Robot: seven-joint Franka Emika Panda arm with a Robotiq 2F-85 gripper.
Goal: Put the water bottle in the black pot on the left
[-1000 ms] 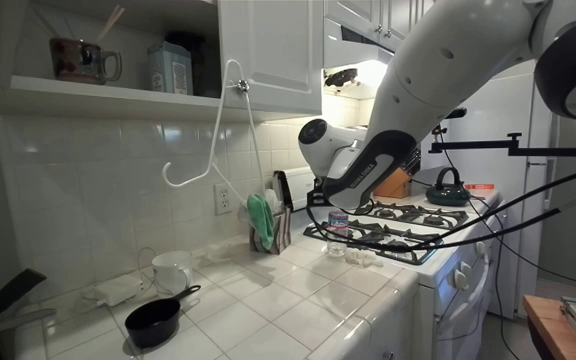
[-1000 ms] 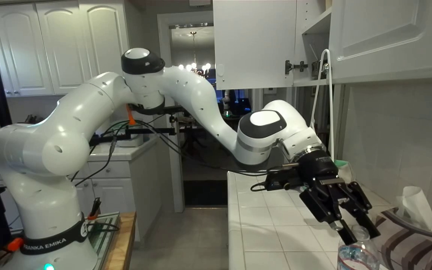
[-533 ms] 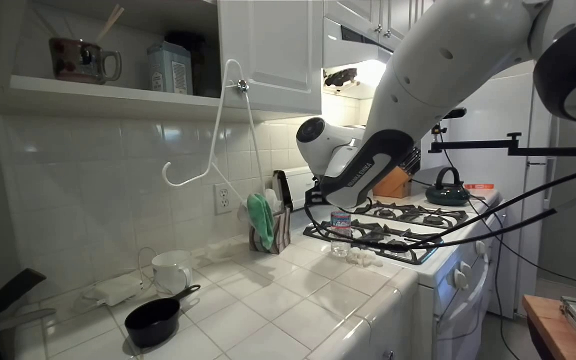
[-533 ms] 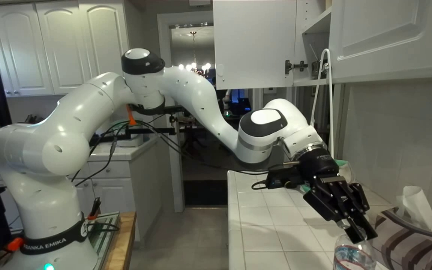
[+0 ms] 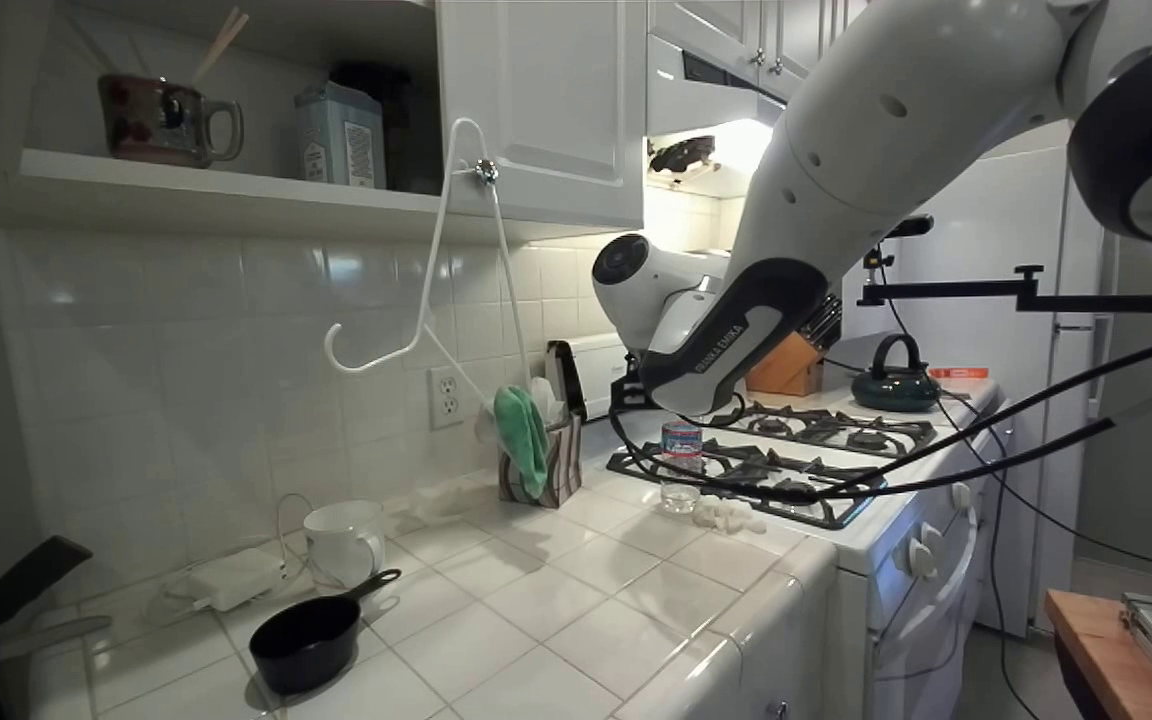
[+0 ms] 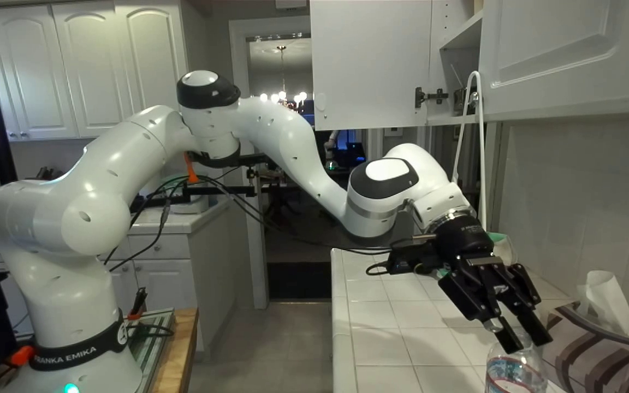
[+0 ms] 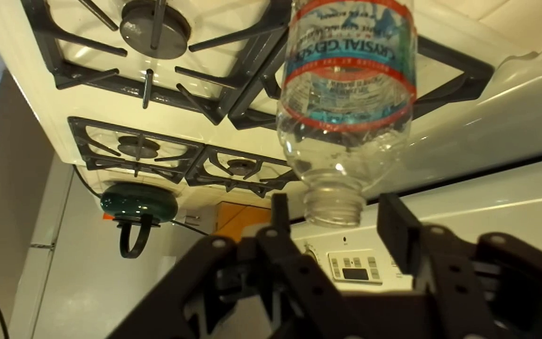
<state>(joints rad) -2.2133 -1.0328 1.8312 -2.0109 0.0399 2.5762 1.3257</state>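
Note:
The water bottle (image 5: 681, 442) stands upright on the counter by the stove in an exterior view. It also shows, cut off at the bottom edge, in an exterior view (image 6: 515, 375) and close up in the upside-down wrist view (image 7: 348, 70). No cap shows on its threaded neck. My gripper (image 6: 526, 339) is open over the bottle's top. In the wrist view the gripper (image 7: 336, 216) has its fingers on either side of the neck, with gaps on both sides. The black pot (image 5: 308, 668) sits on the counter at the left, far from the gripper.
A striped tissue box (image 6: 593, 349) stands close beside the bottle. A green cloth (image 5: 522, 440) and a white hanger (image 5: 426, 270) hang near it. A white mug (image 5: 341, 540) stands behind the pot. Stove grates (image 5: 776, 480) and a green kettle (image 5: 896, 388) lie beyond.
Half a second ago my fingers were close together at the bottle's top; now they are apart again. Over the second the bottle has shifted slightly toward the stove, still standing. The pot has not moved.

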